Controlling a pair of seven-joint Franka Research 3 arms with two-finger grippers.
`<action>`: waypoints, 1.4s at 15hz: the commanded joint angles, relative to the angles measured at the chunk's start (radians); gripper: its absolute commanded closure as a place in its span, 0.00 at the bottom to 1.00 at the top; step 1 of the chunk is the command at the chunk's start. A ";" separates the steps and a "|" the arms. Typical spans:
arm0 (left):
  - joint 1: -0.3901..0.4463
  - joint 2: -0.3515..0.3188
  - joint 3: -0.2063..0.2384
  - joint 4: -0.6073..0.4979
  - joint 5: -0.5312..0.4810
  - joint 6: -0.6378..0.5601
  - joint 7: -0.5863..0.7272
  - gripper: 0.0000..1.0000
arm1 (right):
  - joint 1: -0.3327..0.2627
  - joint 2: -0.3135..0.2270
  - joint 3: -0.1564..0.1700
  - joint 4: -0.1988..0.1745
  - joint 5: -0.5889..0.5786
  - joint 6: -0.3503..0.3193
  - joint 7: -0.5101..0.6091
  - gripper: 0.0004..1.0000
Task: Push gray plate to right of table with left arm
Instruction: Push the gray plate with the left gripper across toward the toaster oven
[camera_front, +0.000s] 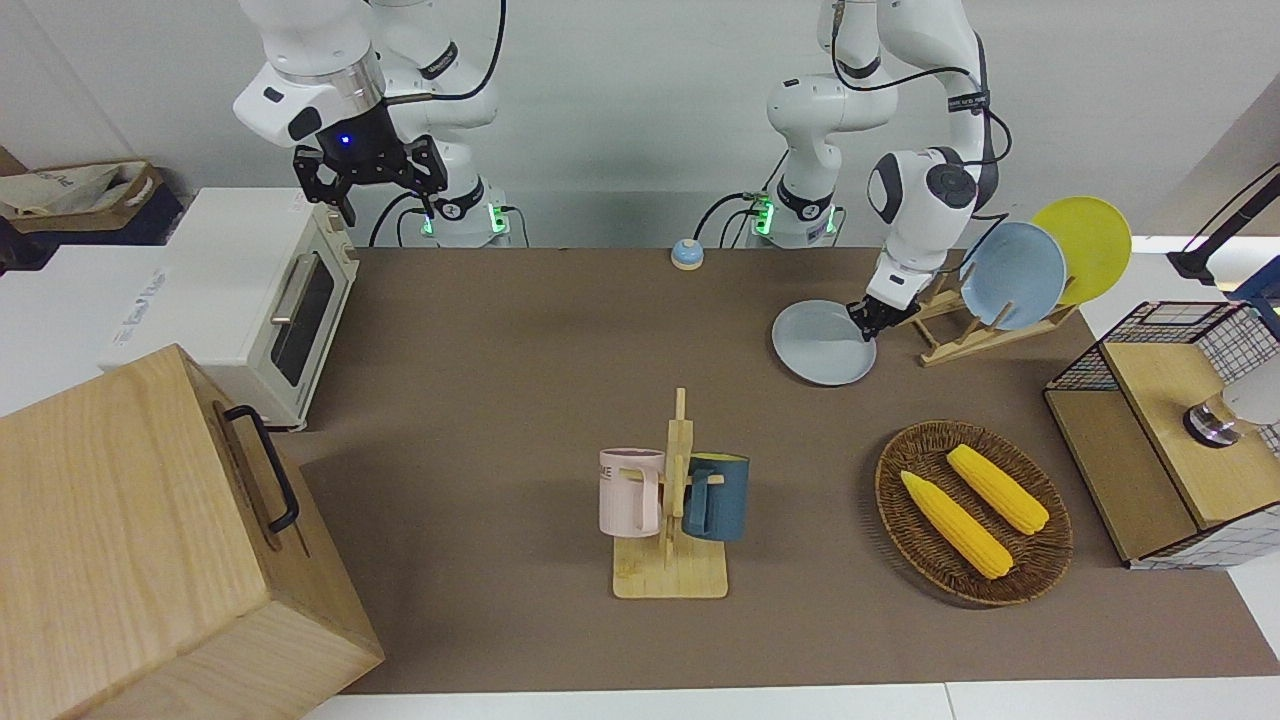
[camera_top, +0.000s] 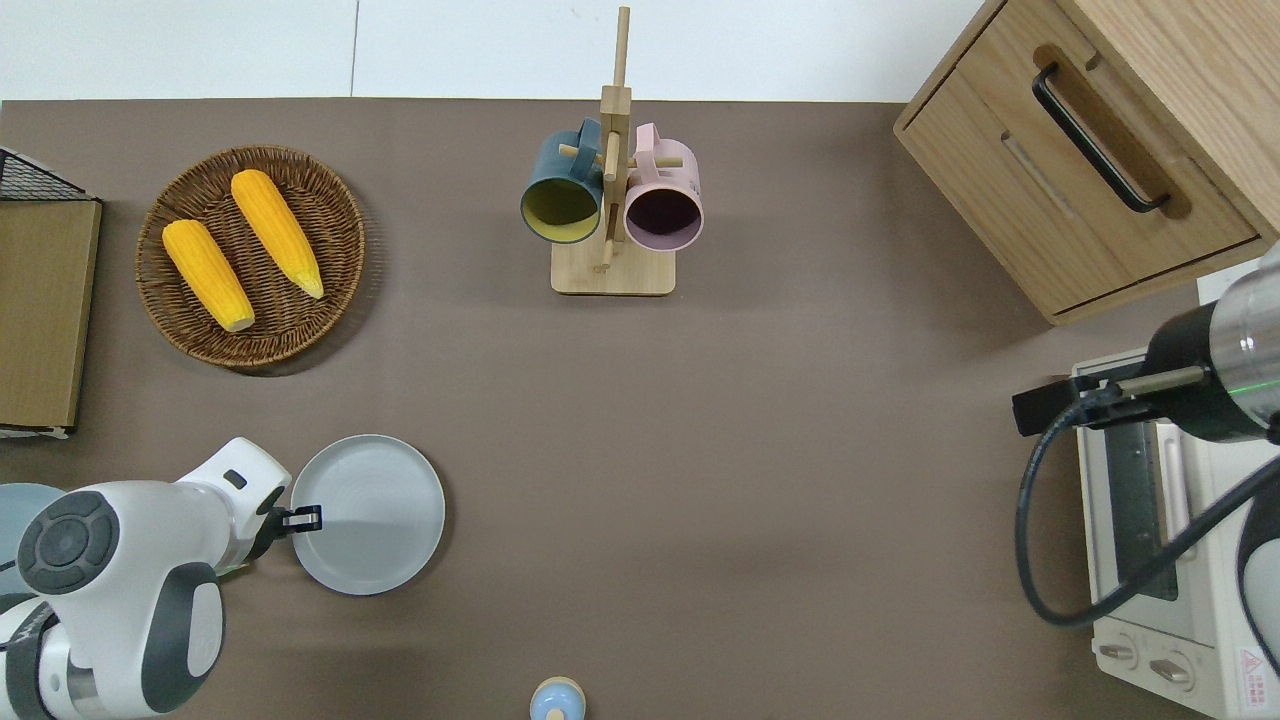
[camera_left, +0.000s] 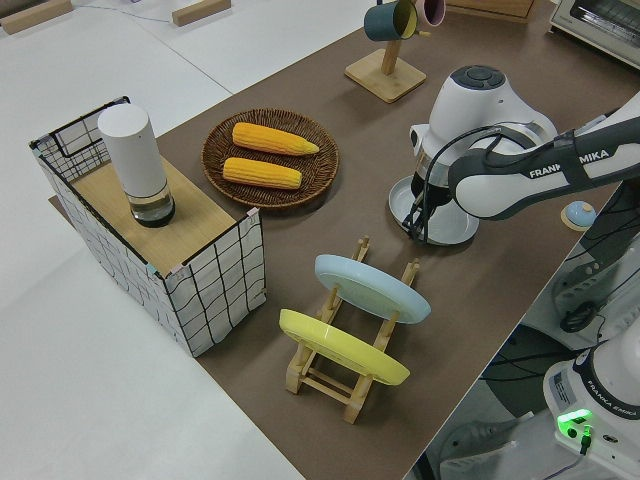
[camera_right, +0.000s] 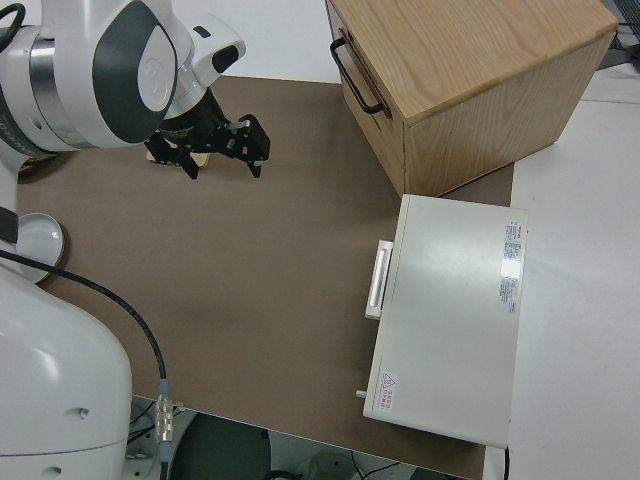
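The gray plate lies flat on the brown table, near the robots' edge toward the left arm's end, beside the wooden dish rack. It also shows in the overhead view and the left side view. My left gripper is low at the plate's rim on the side toward the dish rack; in the overhead view its tip lies just over that rim. My right gripper is open, empty and parked.
The dish rack holds a sky-blue plate and a yellow plate. A wicker basket with two corn cobs, a mug rack, a toaster oven, a wooden cabinet and a wire-sided shelf also stand on the table.
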 joint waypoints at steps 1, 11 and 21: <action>-0.071 0.066 0.001 0.027 -0.031 0.012 -0.035 1.00 | -0.020 -0.003 0.017 0.009 0.006 -0.016 0.013 0.02; -0.441 0.264 -0.001 0.224 -0.025 0.024 -0.616 1.00 | -0.020 -0.003 0.015 0.009 0.006 -0.016 0.013 0.02; -0.700 0.424 -0.008 0.425 -0.022 0.015 -1.016 1.00 | -0.020 -0.003 0.017 0.009 0.006 -0.016 0.013 0.02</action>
